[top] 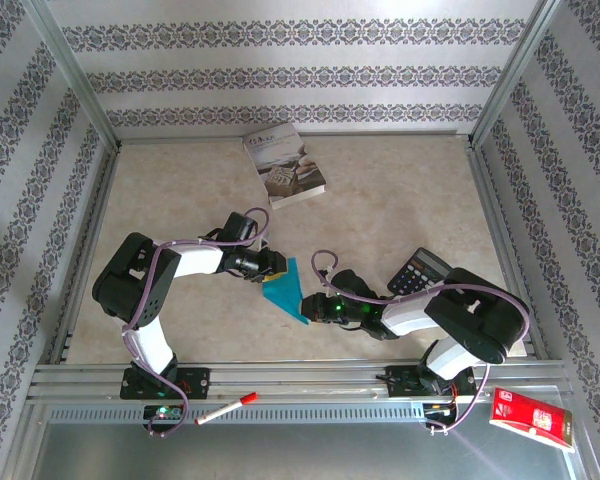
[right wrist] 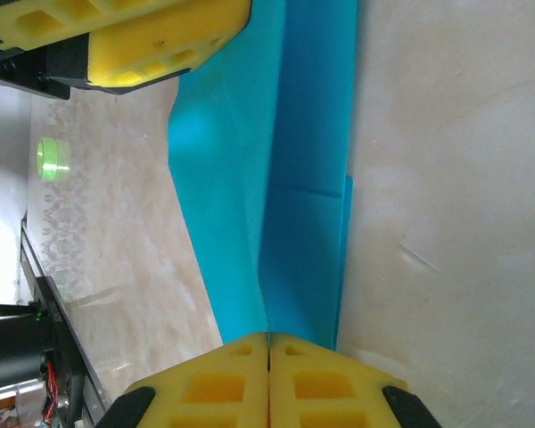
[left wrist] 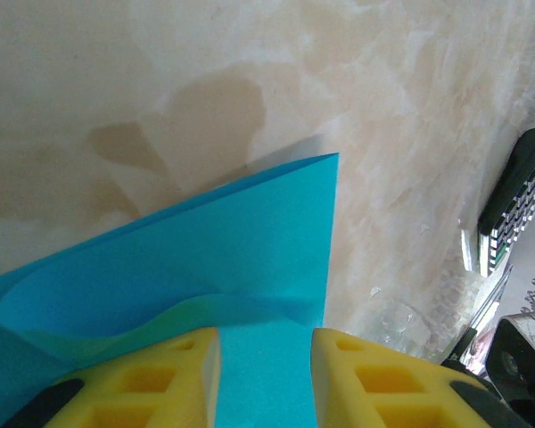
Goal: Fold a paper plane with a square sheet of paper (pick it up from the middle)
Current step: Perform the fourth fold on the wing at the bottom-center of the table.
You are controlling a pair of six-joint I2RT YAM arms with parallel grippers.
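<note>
Two robot arms meet over a folded teal sheet of paper just below the middle of the overhead frame, on a pale marbled table. The right gripper — entering from the lower right — has its yellow fingers pressed flat together on the paper's creased edge, which runs straight into the seam between them in the right wrist view. The left gripper, reaching in from the left, shows its yellow fingers a narrow way apart, with the paper spread across the gap and one flap bulging up; whether they press on it cannot be told. The sheet is partly folded, with a long crease down its length. A grey-white book rests at upper centre, well apart from the paper. A black calculator sits right of centre, near the right arm. A red marker and a red packet lie along the bottom edge of the frame.
</note>
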